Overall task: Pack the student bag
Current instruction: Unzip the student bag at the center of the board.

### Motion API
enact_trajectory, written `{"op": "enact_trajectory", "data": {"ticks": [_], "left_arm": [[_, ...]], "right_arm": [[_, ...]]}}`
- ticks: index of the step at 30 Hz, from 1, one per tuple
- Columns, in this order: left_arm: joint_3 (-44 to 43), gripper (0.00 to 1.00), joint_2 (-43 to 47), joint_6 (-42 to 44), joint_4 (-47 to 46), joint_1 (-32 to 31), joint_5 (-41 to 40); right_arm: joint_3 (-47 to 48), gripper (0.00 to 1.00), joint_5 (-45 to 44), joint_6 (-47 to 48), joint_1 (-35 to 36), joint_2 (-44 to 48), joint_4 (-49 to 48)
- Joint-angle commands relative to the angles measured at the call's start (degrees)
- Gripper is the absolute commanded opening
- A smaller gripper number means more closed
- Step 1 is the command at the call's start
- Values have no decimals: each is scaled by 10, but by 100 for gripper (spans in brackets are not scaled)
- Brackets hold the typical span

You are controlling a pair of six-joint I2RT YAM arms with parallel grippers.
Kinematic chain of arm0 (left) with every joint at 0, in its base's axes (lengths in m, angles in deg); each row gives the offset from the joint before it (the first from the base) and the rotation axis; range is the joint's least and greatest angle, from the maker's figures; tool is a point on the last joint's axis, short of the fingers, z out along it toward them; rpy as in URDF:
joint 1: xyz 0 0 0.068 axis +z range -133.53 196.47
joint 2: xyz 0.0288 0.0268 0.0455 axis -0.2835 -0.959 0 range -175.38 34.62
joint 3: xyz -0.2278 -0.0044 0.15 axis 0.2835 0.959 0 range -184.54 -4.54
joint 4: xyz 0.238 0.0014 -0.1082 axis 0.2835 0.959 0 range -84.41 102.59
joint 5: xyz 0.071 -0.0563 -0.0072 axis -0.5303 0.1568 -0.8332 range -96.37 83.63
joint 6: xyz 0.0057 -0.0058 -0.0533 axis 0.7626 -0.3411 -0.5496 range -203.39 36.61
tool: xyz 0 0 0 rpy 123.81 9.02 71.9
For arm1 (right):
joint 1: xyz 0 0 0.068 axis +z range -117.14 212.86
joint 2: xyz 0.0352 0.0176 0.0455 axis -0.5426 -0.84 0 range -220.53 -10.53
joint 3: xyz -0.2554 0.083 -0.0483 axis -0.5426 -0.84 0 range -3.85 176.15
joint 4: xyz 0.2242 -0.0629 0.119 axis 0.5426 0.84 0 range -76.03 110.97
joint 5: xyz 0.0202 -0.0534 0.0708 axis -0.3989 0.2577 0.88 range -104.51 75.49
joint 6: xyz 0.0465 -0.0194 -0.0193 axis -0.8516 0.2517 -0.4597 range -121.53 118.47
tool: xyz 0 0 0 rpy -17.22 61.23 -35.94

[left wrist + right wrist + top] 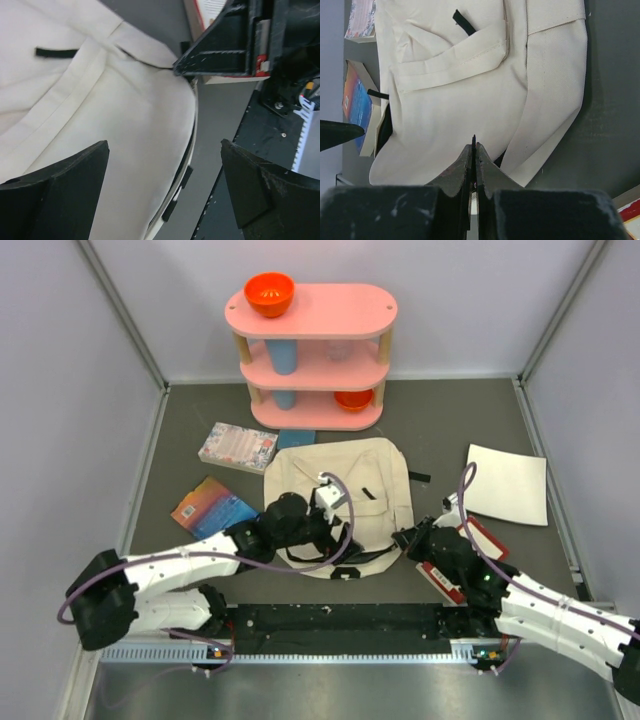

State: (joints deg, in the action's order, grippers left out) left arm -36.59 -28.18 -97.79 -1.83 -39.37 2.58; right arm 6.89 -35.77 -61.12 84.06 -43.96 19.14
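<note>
Student bag [460, 100]: limp canvas, probably light; grasp the edge seam beneath left fingers.
Left fingers [65, 175]: spread, empty.
Right fingers [462, 170]: closed.

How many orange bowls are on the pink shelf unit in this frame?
2. One orange bowl sits on the top tier of the pink shelf, at its left end. The second orange bowl is on the bottom tier, right side. Another could be hidden behind the posts.

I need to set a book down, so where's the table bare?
Bare table between pink shelf, student bag and white sheet; also left of the shelf. Crowded at the bag's near edge, by the left gripper and right gripper.
</note>
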Motion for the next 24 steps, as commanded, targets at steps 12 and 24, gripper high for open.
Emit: {"op": "enact_trajectory", "data": {"ticks": [12, 24], "left_arm": [[-102, 95, -201, 32, -51, -47, 107], [-123, 0, -269, 1, -73, -54, 68]], "right_arm": [[-5, 0, -22, 1, -4, 43, 25], [-8, 0, -43, -5, -5, 33, 34]]}}
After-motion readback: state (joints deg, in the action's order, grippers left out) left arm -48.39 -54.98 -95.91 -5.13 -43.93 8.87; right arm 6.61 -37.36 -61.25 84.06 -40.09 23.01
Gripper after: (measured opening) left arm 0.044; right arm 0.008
